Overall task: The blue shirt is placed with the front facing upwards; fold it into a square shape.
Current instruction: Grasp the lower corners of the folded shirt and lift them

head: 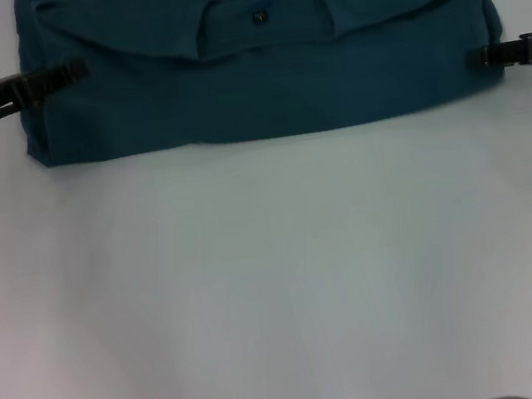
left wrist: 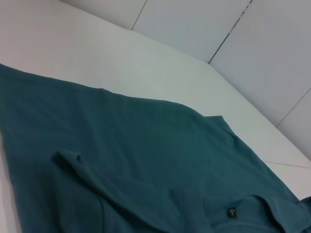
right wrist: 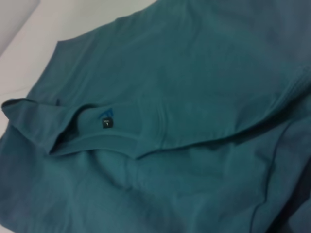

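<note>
Nearest, the white worktop point(head: 280, 288) lies bare; farther back the blue shirt point(head: 256, 69) lies folded across it, collar and small black neck tag point(head: 259, 17) showing. At its left edge the left tool point(head: 73, 70) touches the cloth, and at its right edge the right tool point(head: 474, 57); I cannot tell how far either is open.

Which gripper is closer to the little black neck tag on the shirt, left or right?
Left. The left gripper sits over the shirt at its left edge, fairly near the neck tag. The right gripper is at the shirt's right edge, lower and farther from the tag.
</note>
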Tool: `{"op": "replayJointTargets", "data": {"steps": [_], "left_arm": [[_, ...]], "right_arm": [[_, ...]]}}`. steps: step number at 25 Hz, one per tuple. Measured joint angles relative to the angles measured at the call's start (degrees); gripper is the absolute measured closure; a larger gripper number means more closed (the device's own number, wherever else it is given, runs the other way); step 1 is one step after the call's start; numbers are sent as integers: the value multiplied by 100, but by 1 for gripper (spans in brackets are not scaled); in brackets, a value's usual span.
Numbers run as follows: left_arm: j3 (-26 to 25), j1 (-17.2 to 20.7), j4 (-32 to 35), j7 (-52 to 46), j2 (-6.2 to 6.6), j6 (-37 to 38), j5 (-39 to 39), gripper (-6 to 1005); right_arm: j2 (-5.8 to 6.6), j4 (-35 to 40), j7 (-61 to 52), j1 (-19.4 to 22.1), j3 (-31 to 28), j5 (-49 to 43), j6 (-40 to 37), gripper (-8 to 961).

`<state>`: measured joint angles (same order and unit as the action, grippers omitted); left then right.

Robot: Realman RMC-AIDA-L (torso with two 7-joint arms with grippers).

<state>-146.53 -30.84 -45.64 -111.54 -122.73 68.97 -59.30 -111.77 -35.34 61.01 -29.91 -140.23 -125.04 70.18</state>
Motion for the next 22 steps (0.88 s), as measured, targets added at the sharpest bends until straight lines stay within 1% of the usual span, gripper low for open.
{"op": "replayJointTargets", "data": {"steps": [6, 14, 21, 22], "left_arm": [[3, 0, 9, 2, 11, -10, 6, 354], [1, 0, 13, 2, 1, -33, 7, 353], [1, 32, 12, 5, 7, -34, 7, 354], [1, 45, 11, 7, 6, -34, 7, 354]], "right_arm": [[-44, 15, 29, -40, 4, -24, -86, 336], [-200, 19, 58, -157, 19, -55, -216, 340], [-217, 26, 26, -139, -1, -60, -330, 343], [-217, 27, 26, -133, 0, -61, -331, 417]]}}
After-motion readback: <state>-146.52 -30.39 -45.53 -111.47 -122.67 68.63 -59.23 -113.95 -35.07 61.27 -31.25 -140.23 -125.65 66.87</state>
